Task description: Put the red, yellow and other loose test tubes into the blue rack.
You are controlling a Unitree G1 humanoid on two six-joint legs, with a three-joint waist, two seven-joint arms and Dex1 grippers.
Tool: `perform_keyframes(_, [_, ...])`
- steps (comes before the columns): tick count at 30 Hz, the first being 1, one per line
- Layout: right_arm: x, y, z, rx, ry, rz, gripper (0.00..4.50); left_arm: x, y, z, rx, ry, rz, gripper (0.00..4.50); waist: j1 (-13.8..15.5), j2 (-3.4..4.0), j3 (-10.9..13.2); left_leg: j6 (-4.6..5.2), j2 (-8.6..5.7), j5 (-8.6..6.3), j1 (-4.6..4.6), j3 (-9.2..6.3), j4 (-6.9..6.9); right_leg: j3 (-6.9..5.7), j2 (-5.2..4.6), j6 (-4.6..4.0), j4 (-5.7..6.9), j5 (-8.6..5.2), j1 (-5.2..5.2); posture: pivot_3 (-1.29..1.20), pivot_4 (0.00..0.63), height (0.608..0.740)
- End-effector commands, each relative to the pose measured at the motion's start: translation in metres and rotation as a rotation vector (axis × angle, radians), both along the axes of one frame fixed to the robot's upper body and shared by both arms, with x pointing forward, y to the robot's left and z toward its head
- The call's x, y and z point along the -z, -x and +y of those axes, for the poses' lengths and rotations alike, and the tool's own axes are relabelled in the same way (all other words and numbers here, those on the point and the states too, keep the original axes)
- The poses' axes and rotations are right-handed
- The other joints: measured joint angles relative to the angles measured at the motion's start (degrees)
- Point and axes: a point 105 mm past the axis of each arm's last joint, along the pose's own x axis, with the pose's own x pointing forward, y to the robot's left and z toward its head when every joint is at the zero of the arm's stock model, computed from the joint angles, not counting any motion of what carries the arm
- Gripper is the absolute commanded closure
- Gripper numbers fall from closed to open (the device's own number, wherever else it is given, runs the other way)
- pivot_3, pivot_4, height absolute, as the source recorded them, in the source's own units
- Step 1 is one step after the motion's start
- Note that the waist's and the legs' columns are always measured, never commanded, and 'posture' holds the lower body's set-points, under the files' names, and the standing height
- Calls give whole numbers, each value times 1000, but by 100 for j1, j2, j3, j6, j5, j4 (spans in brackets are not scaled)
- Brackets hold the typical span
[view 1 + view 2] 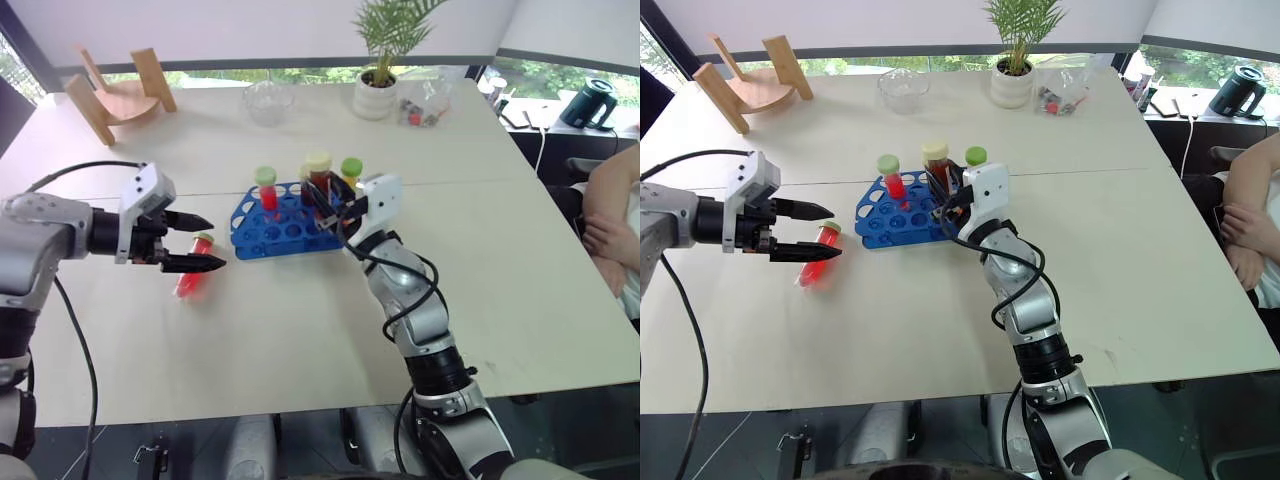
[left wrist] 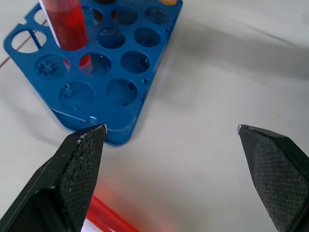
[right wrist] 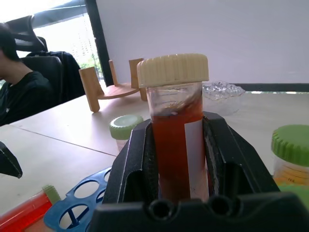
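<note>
Tubes are light, rigid and slick: one amber tube (image 3: 175,140), clenched upright by the right gripper (image 1: 335,208) over the rack (image 1: 283,224), while a red tube (image 1: 194,267), best gripped mid-barrel, lies beneath the wide-open left gripper (image 1: 203,243).

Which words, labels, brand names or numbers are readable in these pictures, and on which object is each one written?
No text can be read.
Brown tube with cream cap, held in the right gripper: faint graduation marks, too blurred to read.
Red tube in the blue rack: white label strip, nothing legible.
</note>
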Motion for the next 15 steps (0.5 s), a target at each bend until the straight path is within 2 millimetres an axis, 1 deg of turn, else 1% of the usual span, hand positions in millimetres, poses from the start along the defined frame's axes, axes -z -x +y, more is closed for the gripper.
perform_keyframes(1, [-8, 4, 7, -8, -17, -60, 3617, -13, 2, 1, -13, 13, -57, 0, -17, 0, 0, 0, 0, 0, 1, 0, 1, 0, 0, 0, 1, 0, 0, 0, 150, 740])
perform_keyframes(8, [3, -9, 13, -6, 30, -64, 3617, -6, 3, 2, -37, -3, -61, 0, -59, -1, -1, -2, -1, 1, 1, 0, 3, 1, -1, 0, 4, 1, 1, 0, 150, 740])
perform_keyframes(15, [18, -8, 24, -37, 79, -77, 3617, -7, 3, 3, -49, 1, -66, 0, -63, -2, -1, -2, -1, 1, 3, -1, 3, 0, 0, 0, 7, 1, 1, 0, 150, 740])
